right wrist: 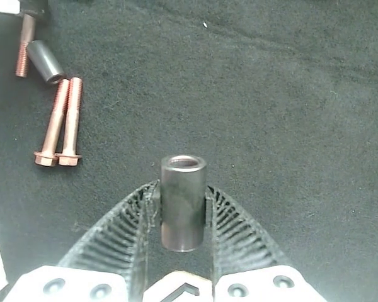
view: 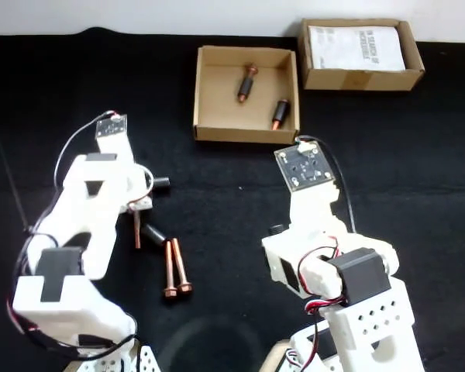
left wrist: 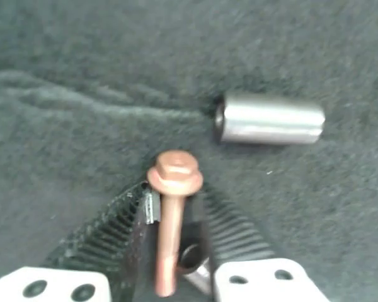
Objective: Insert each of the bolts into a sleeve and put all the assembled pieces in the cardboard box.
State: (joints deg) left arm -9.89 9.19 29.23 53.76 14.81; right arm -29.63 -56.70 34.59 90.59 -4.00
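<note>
bench (view: 217, 178): black cloth, carries everything.
box (view: 246, 134): at the far edge of the bench, between the two arms; two assembled pieces (view: 247, 82) lie inside.
left end effector (left wrist: 174, 200): closing on a bolt (left wrist: 170, 245), head at the fingertips, shank running back between the fingers.
right end effector (right wrist: 181, 192): clenched on a sleeve (right wrist: 183, 217), long axis along the fingers, open bore facing away from the wrist.
key relation: the held sleeve lies to the right of the bolt between the left fingers, well apart. The two axes probably have to come into one line, shank end to bore, before they can mate.
loose bolts (view: 177, 267): two, side by side, near the left arm.
second sleeve (view: 155, 233): just beside those bolts.
third sleeve (left wrist: 269, 118): on its side, just beyond the head of the bolt between the left fingers.
progress: two pieces boxed; the pair at the grippers looks next, with two pairs waiting.
</note>
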